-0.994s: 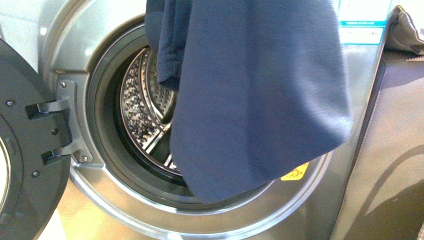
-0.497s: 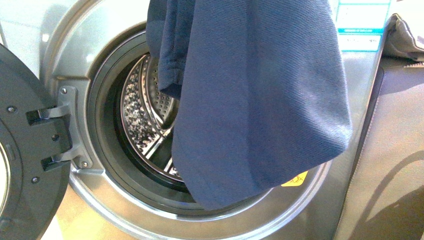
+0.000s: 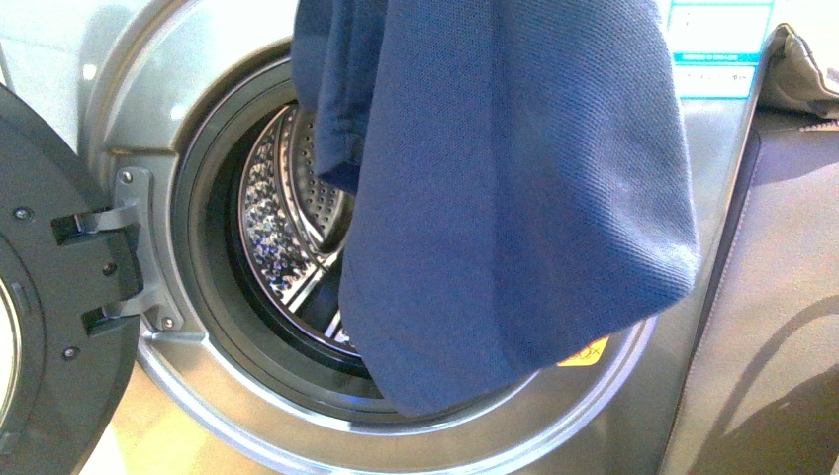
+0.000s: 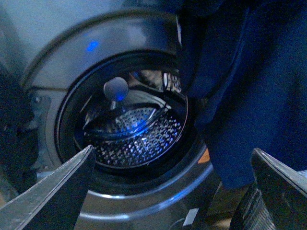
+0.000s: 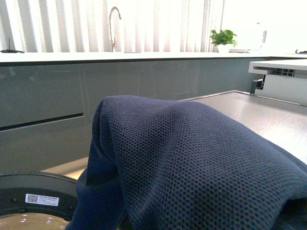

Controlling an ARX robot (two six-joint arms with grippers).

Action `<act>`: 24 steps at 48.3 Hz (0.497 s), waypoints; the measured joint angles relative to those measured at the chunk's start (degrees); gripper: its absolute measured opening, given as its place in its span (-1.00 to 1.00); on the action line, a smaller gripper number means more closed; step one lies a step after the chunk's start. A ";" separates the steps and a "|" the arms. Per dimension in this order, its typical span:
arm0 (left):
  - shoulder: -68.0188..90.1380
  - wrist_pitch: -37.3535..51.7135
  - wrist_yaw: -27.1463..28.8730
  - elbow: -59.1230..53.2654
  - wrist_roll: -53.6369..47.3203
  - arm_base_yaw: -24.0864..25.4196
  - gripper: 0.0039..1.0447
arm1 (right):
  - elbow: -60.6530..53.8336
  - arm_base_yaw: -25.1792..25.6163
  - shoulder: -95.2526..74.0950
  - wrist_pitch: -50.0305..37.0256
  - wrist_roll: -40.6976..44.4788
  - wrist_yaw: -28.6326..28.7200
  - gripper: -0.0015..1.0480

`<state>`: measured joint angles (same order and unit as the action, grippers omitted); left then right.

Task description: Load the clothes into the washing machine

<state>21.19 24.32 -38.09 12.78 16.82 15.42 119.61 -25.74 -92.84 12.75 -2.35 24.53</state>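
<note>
Inspector: Front view first. Where were the clothes (image 3: pixel 514 198)?

Operator: Hanging from above the frame, a broad navy sheet across the right part of the washing machine (image 3: pixel 148 79) porthole. The lower edge drooped over the bottom of the dark gasket (image 3: pixel 203 247), and a narrower fold hung in front of the drum (image 3: pixel 282 228). The door (image 3: pixel 49 297) stood swung open on the left. A yellow sticker (image 3: pixel 584 351) peeked out beside the hem.

Inspector: Any arms there?

Operator: None showed.

Inspector: And the left wrist view?

Operator: Dim and blue-tinted. The left jaws stood wide apart and empty, with the fingers (image 4: pixel 57 191) at either side of the picture. Between them lay the perforated drum (image 4: pixel 139 134), and the clothes (image 4: pixel 249 96) hung beside it, over one side of the opening.

Inspector: The right wrist view?

Operator: The mesh fabric (image 5: pixel 192 163) was humped close against the camera and covered the right jaws, so I could not tell how they stood. Behind it ran a pale counter (image 5: pixel 120 56) with a tap (image 5: pixel 114 24) and a plant (image 5: pixel 223 37).
</note>
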 joint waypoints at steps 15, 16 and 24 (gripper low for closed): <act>9.51 2.43 -2.10 14.58 1.29 -5.35 0.88 | 0.00 0.00 0.00 0.00 0.02 0.02 -0.83; 10.08 2.47 -2.36 15.58 1.20 -5.77 0.88 | 0.00 0.00 0.00 0.00 0.00 0.02 -0.83; 15.32 2.99 -4.83 23.28 -0.28 -8.68 0.88 | 0.00 0.00 0.00 0.00 0.02 0.02 -0.83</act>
<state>36.51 27.31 -42.92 36.05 16.53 6.74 119.61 -25.74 -92.84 12.75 -2.33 24.56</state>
